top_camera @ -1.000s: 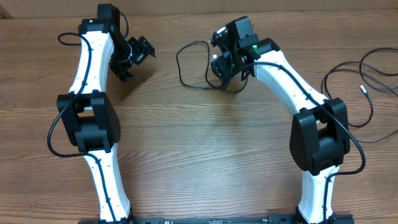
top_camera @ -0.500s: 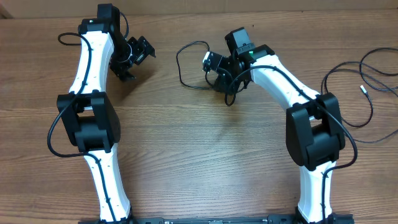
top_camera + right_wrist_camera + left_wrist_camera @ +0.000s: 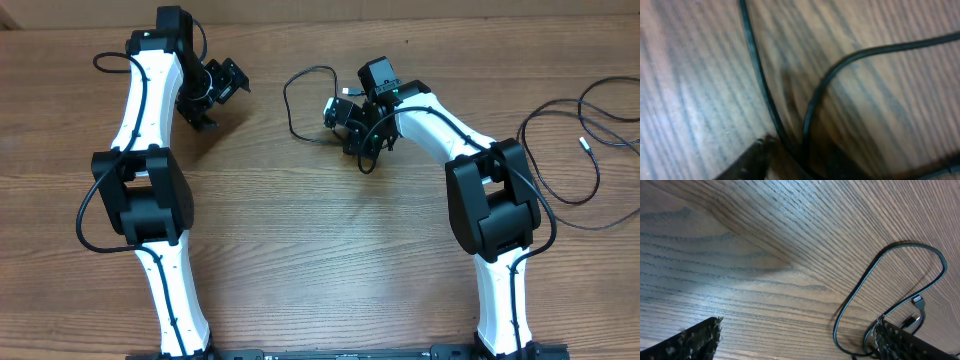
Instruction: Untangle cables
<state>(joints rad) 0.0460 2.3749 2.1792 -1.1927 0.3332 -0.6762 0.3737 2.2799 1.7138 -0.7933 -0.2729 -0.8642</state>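
Wood-grain bench [image 3: 320, 250] fills the overhead view. Two white arms reach up from the bottom edge: the left arm [image 3: 150, 200] toward the upper left, the right arm [image 3: 490, 200] bent in toward upper centre. Spare cables [image 3: 590, 150], thin and black, lie in loose curves at the bench's right edge, close beside the right arm, with a small silver plug end [image 3: 583, 143] among them. The looped cable [image 3: 287, 105] lies on the bench at upper centre between the two arms, its open loop toward the left arm and its other end running under the right pincer [image 3: 352, 130]. In the left wrist view the same loop [image 3: 860, 295] lies flat on the wood, with a small silver plug [image 3: 917, 300] by its lower right. The left pincer [image 3: 222, 98] is near the top left, apart from the loop; its wrist view shows the fingers spread wide at the bottom corners with bare wood and part of the loop showing between them, gripping nothing. The right pincer sits right over the loop's end; its wrist view is blurred. Two strands [image 3: 760, 85] converge at the bottom between two dark fingers [image 3: 747, 160]. Can't tell whether it is closed on the cable.
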